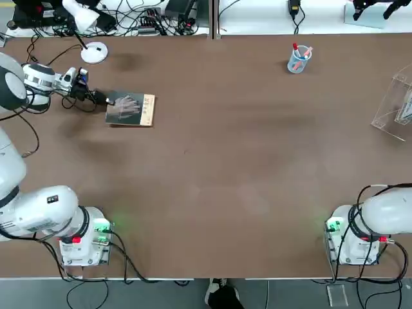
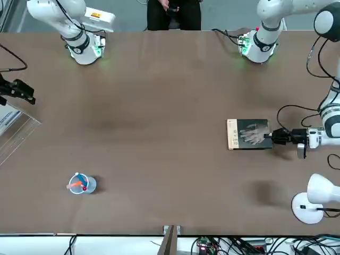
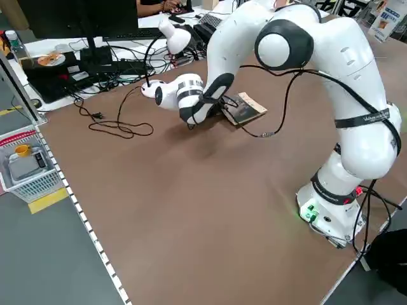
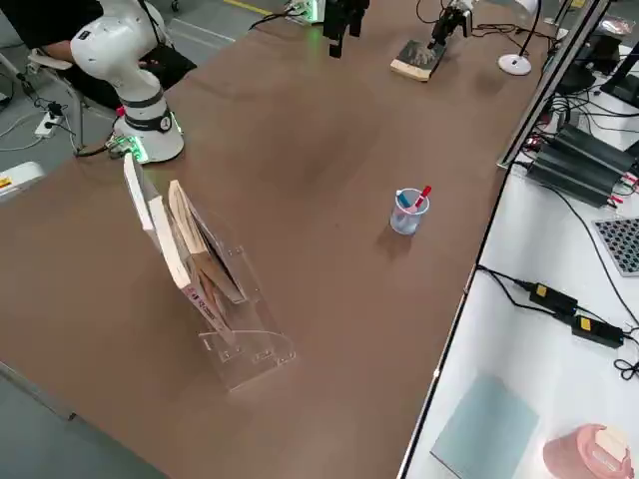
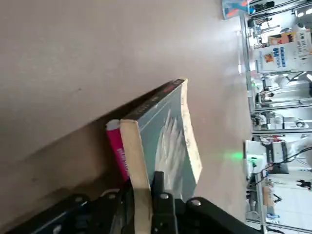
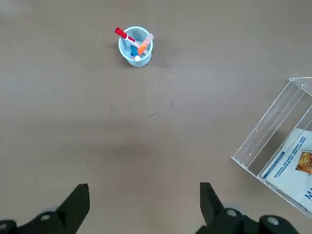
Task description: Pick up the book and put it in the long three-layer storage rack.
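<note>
The book (image 1: 131,109), dark grey with a pale hand image and a tan strip, lies at the far left of the table. My left gripper (image 1: 109,101) comes in low from the left and is shut on the book's near edge. In the left wrist view the fingers (image 5: 157,191) pinch the tan page edge of the book (image 5: 168,146). From the front the book (image 2: 249,134) lies flat, with the left gripper (image 2: 274,137) at its side. The long three-layer storage rack (image 1: 394,109), clear acrylic, stands at the far right edge. My right gripper (image 6: 144,201) hangs open high above the table.
A clear pen cup (image 1: 299,59) with coloured pens stands at the back right. A white desk lamp (image 1: 94,51) stands just behind the book. The storage rack (image 4: 215,289) holds a few books and leaflets. Cables crowd the bench behind the table.
</note>
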Robot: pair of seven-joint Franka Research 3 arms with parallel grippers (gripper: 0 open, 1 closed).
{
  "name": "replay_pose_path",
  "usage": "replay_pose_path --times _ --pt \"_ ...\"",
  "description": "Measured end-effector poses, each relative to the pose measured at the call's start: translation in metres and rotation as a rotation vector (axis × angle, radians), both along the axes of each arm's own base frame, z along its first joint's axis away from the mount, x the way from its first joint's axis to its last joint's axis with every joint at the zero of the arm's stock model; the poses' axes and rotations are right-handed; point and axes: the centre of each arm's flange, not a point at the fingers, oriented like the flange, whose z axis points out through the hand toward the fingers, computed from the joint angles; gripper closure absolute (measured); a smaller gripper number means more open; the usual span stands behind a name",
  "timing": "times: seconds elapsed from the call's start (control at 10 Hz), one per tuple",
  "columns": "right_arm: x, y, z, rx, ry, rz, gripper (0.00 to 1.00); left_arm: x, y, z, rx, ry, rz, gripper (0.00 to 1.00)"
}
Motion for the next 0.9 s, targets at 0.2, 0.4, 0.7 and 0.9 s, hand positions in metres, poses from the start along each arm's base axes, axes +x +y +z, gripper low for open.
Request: replay_pose_path --times 0.2,0.4,0.7,0.9 --pt "0.0 0.0 0.0 0.0 0.001 0.0 0.0 0.006 -0.003 0.012 -0.033 0.038 -0.008 0.98" --pt "0.0 0.0 0.0 0.0 0.002 0.0 0.0 0.013 -0.006 0.025 -0.059 0.076 -0.014 0.98" --pt "-0.002 0.001 -0.002 0.0 0.017 0.001 0.0 0.028 -0.01 0.05 -0.065 0.139 -0.007 0.98" --pt "-0.003 0.002 -0.002 0.001 0.025 0.004 0.0 0.041 -0.017 0.071 -0.057 0.169 -0.004 0.98"
